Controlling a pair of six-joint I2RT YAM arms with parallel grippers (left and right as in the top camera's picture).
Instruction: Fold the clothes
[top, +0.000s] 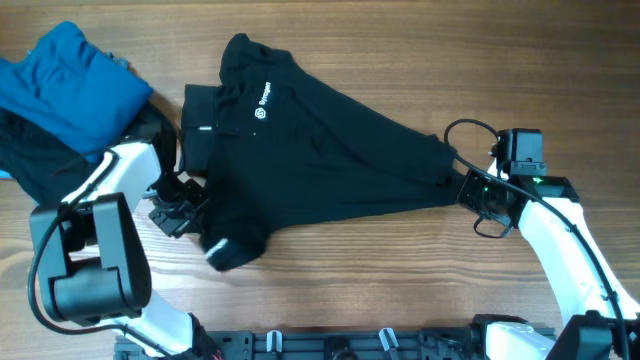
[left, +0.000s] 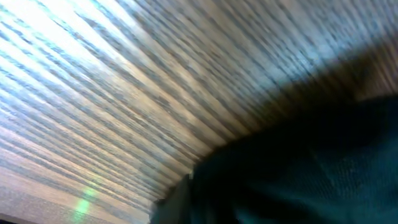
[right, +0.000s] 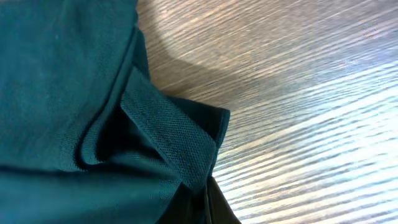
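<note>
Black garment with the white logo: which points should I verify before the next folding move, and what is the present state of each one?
1. Hold of the right gripper on the black garment, at its right tip: ok.
2. Hold of the left gripper on the left edge: cannot tell, wrist view blurred.
3. Fabric lies flat: not ok, lower left corner is bunched.
4. The logo faces up: ok.
5. The blue garment lies apart: ok.

One logoed black garment (top: 320, 150), one plain black garment (top: 35, 160), one blue garment (top: 70, 75).
</note>
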